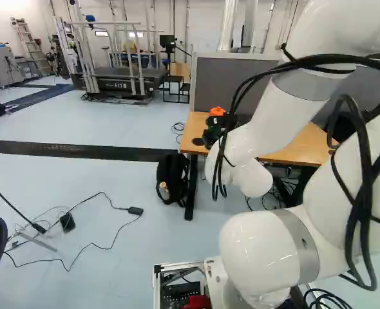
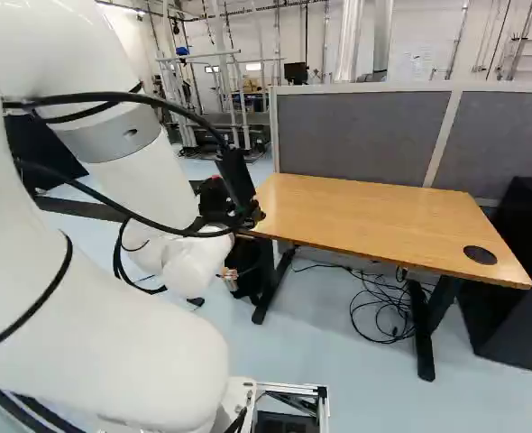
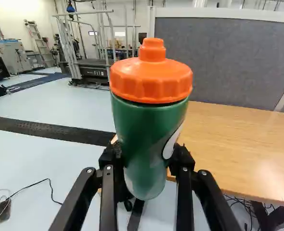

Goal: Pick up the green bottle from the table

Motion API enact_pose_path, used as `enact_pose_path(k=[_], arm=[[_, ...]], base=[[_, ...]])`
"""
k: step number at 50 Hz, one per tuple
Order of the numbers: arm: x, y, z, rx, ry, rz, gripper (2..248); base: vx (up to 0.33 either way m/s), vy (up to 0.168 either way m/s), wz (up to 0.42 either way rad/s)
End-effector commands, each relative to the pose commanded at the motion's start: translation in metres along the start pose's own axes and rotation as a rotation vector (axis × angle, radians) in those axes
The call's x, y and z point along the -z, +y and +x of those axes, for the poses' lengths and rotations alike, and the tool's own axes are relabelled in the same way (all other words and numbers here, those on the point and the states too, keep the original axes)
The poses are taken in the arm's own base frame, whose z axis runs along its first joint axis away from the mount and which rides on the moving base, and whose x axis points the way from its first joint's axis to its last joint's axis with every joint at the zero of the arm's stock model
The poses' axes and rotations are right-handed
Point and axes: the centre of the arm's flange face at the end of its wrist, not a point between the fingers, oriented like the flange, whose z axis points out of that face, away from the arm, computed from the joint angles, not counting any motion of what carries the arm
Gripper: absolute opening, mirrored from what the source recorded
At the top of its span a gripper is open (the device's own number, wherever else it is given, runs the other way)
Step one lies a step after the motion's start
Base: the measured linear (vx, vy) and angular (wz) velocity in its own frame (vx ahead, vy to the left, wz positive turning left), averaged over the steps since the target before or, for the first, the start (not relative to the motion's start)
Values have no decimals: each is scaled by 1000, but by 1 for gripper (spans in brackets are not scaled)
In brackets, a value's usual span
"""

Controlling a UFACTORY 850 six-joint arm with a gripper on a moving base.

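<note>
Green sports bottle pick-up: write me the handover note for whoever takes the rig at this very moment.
Claw: shut on the green sports bottle, one finger on each side of its body.
Bottle: upright, orange cap uppermost, held by the left end of the wooden table as the right base view shows it. In the wrist view its bottom shows against the floor, with no tabletop under it.
Done: bottle gripped and off the table.
Left: nothing more of the pick-up, as far as I can judge. I'd hold the grip until a place to put it is given.
</note>
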Motion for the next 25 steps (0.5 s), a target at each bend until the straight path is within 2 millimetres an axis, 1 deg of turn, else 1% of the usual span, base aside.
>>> enact_pose_path(k=[25], arm=[[1, -2, 0, 0, -80, 5, 111]], base=[[0, 0, 0]])
